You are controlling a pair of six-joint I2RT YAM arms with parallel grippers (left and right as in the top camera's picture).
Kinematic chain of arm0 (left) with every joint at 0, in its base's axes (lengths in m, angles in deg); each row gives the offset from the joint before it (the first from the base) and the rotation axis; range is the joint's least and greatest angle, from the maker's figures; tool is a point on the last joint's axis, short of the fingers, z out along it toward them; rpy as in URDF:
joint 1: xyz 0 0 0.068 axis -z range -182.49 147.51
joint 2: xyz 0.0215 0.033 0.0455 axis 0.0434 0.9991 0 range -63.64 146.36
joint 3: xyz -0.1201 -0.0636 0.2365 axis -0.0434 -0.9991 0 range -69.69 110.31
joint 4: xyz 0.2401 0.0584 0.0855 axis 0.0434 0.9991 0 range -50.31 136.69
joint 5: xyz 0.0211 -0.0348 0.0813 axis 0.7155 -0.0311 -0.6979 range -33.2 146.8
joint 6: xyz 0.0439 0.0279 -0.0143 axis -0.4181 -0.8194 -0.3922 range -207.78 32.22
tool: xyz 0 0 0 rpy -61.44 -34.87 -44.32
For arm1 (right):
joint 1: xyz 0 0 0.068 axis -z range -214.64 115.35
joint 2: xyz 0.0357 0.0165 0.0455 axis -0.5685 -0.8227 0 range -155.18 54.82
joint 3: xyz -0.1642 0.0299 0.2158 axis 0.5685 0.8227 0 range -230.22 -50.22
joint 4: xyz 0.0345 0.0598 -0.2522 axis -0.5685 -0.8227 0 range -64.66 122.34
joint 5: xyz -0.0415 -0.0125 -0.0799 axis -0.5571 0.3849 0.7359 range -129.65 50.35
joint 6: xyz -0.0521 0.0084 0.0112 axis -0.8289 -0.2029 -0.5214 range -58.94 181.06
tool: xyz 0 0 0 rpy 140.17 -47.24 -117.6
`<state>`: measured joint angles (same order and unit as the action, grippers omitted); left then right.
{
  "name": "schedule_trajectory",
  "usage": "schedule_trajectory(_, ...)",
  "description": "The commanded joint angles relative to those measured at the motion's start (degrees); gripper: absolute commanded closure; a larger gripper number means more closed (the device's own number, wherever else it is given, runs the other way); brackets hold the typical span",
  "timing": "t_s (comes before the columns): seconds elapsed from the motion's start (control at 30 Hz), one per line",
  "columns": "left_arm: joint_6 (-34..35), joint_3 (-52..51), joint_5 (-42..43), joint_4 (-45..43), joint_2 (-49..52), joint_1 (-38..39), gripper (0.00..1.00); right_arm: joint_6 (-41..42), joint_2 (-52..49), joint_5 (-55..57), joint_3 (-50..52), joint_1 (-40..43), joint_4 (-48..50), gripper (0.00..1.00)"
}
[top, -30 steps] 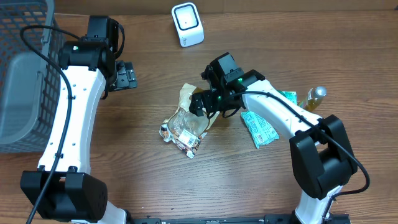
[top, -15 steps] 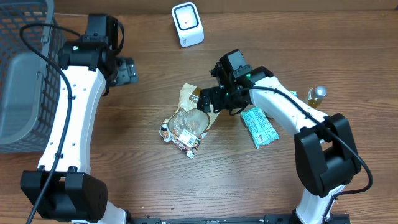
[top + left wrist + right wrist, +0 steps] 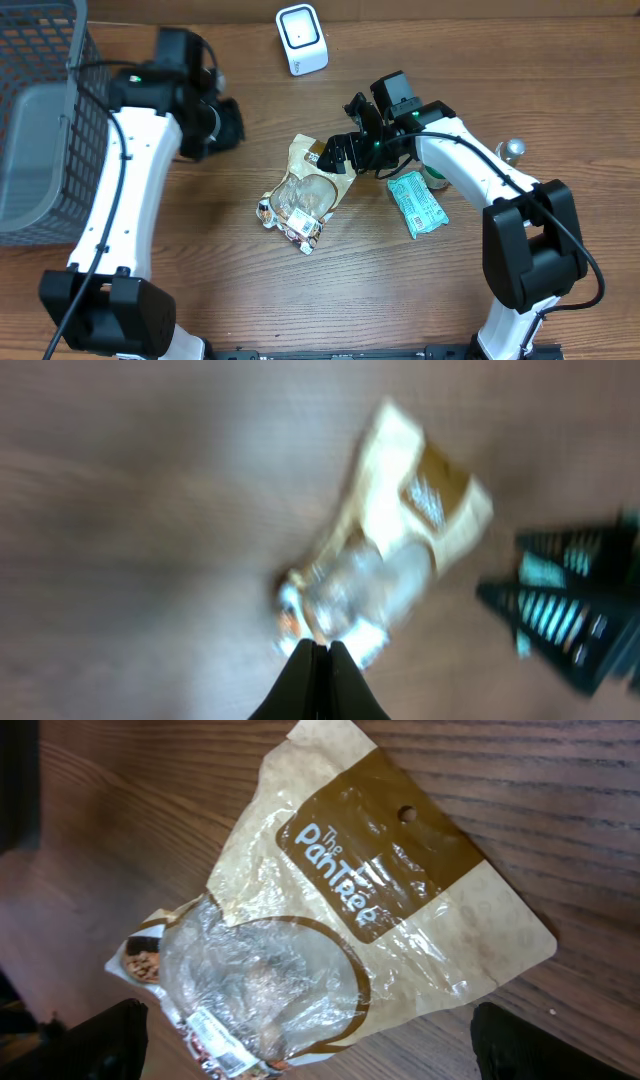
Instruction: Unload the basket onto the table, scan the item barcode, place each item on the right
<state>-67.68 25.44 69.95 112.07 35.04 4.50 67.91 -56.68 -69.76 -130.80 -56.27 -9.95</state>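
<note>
One snack pouch lies flat on the table, with its clear window end toward you. Over the pouch's brown far end your right gripper hangs with its jaws spread wide, holding nothing. Well apart to the pouch's left, your left gripper is pinched closed and empty. Beyond the pouch stands the white scanner.

A snack pouch is laid on the table, a scanner behind it, a basket far left, a packet right.
</note>
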Motion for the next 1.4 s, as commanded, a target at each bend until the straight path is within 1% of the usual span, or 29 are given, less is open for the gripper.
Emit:
schedule_trajectory(0.0, 1.73, -6.14, 8.13, 1.14, 0.70, 3.41, 0.96, -2.56, 0.39, -3.67, -1.25, 0.50, 1.03, 0.00)
schedule_trajectory(0.1, 1.86, -12.33, 10.54, -0.87, 0.70, 6.14, 0.96, -4.44, 0.37, -3.26, -1.25, 0.50, 3.41, 0.00)
schedule_trajectory(0.23, 5.46, -20.26, 10.32, -4.26, 0.70, 8.85, 0.96, -5.46, 0.33, -2.10, -1.25, 0.50, 5.66, 0.00)
schedule_trajectory(0.33, 7.67, -24.57, 10.43, -7.98, 0.70, 9.42, 0.96, -5.53, 0.26, -0.48, -1.22, 0.50, 5.84, 0.00)
schedule_trajectory(0.43, 9.79, -28.50, 10.19, -12.48, 0.72, 9.44, 0.96, -7.41, 0.26, -0.44, -1.18, 0.48, 5.97, 0.00)
schedule_trajectory(0.5, 10.80, -30.10, 9.18, -14.69, 0.72, 9.44, 0.96, -7.39, 0.26, -0.42, -1.18, 0.48, 6.25, 0.00)
schedule_trajectory(0.6, 12.33, -32.20, 4.37, -18.38, 1.05, 9.44, 0.96, -7.39, 0.24, -0.39, -1.14, 0.48, 7.15, 0.00)
schedule_trajectory(0.7, 13.20, -35.08, 4.02, -22.47, 1.79, 9.44, 0.96, -7.39, 0.15, -0.39, -1.14, 0.48, 8.15, 0.00)
schedule_trajectory(0.9, 13.60, -37.00, 3.63, -25.55, 3.65, 9.44, 0.96, -7.37, -1.33, -0.42, -1.11, 0.39, 8.35, 0.00)
schedule_trajectory(1.2, 14.80, -37.00, 1.22, -24.46, 5.66, 9.44, 0.96, -7.39, -8.46, -5.09, -1.11, -0.13, 9.05, 0.04)
schedule_trajectory(1.3, 14.64, -37.00, 1.20, -24.68, 5.70, 9.44, 0.96, -7.37, -10.14, -7.58, -1.11, -0.63, 8.79, 0.09)
schedule_trajectory(1.37, 14.62, -37.00, 0.98, -24.65, 5.70, 9.44, 0.96, -7.37, -10.84, -10.82, -1.07, -1.31, 7.91, 0.15)
